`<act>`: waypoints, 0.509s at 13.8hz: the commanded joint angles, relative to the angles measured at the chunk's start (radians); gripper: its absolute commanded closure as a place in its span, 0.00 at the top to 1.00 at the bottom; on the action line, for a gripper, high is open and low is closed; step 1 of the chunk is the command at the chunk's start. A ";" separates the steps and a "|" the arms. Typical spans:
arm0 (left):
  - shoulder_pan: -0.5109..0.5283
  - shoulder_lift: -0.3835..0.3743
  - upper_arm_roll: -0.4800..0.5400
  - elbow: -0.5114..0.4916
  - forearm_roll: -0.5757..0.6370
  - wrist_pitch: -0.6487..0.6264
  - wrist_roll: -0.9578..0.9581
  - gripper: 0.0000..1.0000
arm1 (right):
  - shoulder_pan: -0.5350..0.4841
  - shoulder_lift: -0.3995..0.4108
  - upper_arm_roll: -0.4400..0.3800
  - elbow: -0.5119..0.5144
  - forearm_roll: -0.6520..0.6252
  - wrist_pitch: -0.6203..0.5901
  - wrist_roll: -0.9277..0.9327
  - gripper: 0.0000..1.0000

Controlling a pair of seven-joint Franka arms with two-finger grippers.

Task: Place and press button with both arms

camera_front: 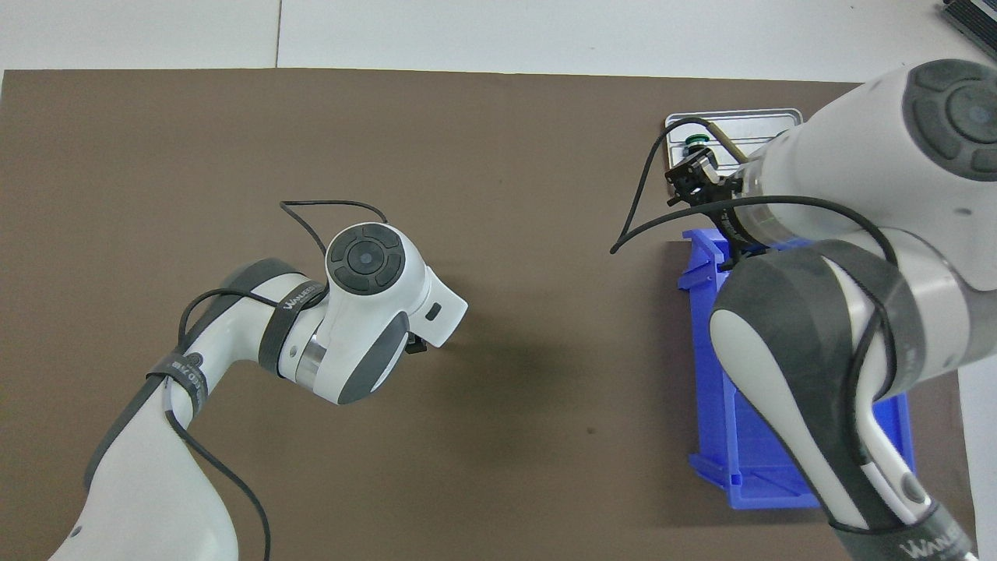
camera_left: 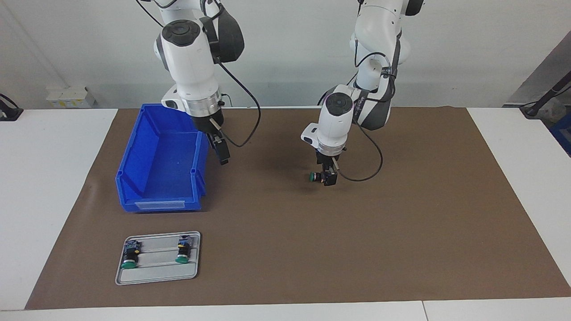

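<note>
Overhead, the left arm's wrist hides its hand [camera_left: 329, 177] and the button [camera_left: 317, 177] it is reaching for.

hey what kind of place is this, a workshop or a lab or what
Most likely a robotics lab bench: two white robot arms work over a brown mat on a white table, with a blue parts bin and a metal tray of push-buttons.

A white counter [camera_left: 53, 187] carries a brown mat [camera_left: 357, 249]. On the mat sit a blue bin [camera_left: 163, 165] and, farther from the robots, a grey tray [camera_left: 158, 276] holding 2 buttons.
</note>
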 commanded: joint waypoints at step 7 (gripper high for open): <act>-0.034 0.007 0.013 -0.132 0.017 0.212 -0.073 1.00 | -0.189 -0.085 0.004 -0.024 -0.001 -0.068 -0.753 0.98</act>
